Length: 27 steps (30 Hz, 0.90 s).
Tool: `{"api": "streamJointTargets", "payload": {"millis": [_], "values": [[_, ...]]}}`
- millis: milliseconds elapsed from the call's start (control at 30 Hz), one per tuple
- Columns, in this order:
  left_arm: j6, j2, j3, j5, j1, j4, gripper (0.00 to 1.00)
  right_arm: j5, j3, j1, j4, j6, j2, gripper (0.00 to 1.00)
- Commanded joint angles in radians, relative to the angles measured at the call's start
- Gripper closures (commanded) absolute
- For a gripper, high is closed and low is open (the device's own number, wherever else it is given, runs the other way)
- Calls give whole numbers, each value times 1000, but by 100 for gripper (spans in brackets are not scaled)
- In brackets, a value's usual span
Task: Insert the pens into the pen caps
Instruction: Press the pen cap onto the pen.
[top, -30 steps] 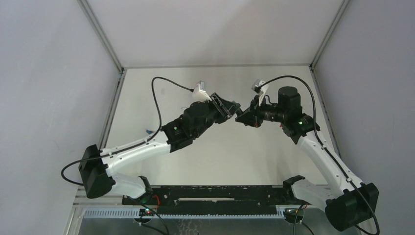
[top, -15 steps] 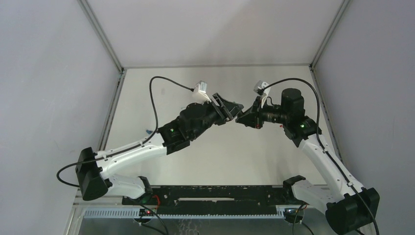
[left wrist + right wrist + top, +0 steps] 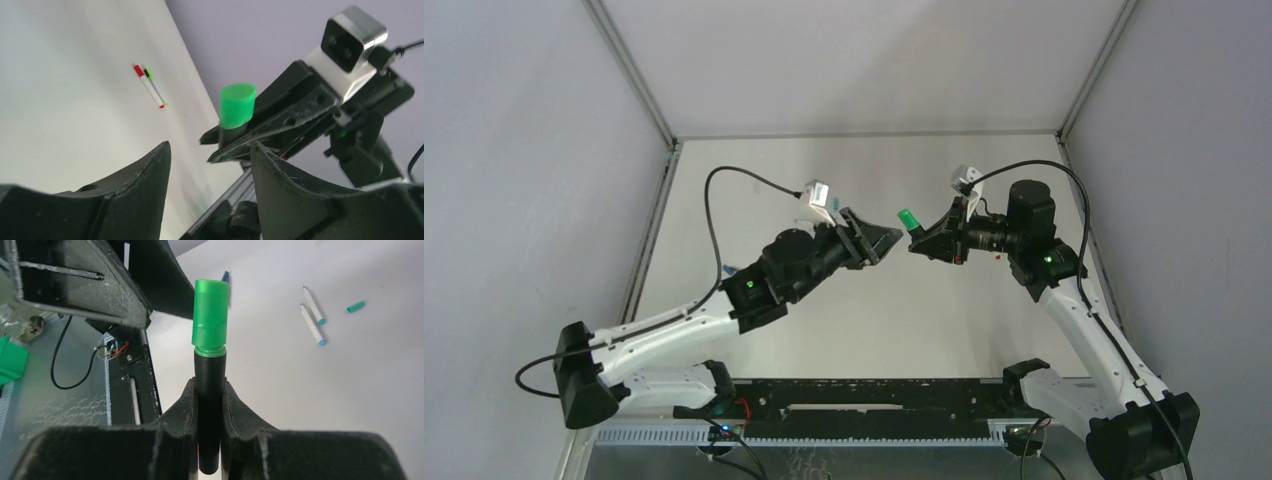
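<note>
Worktop (image 3: 904,320) clutter: teal-tipped pen (image 3: 314,305) and blue-tipped pen (image 3: 312,325) side by side, loose teal cap (image 3: 355,306) near them. Red-tipped pen (image 3: 148,85) and green-tipped pen (image 3: 156,89) lie touching, near worktop edge. All well apart from tools.

Both arms raised over mid worktop, wrists turned in, tools facing tip to tip. Right tool (image 3: 210,390) clamped on black marker (image 3: 210,372), barrel between fingers. Green cap (image 3: 210,315) seated on marker end, pointing at left tool (image 3: 886,240). Left tool jaws spread, empty, just apart from cap.
</note>
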Motion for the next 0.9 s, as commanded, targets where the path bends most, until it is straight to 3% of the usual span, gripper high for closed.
{"api": "streamJointTargets", "payload": {"millis": [0,133,300,400,567,800,867], "values": [[225,-146,-103,35,-3,96,37,-125,-2,-29,7,-42,-23,100],[453,-278,-189,135,4,193,33,-214,-2,-49,-39,-109,-22,100],[578,-421,-310,208,13,355,8,-335,-2,-60,-117,-221,-20,100],[577,-446,-328,277,41,390,0,-393,-2,-62,-169,-294,-19,100],[481,-355,-255,592,142,418,0,-434,-4,-64,-202,-330,-15,99],[444,-188,-160,754,163,468,0,-485,-11,-64,-189,-312,-9,100],[414,-128,-136,786,164,503,5,-486,-15,-64,-187,-312,-6,100]]}}
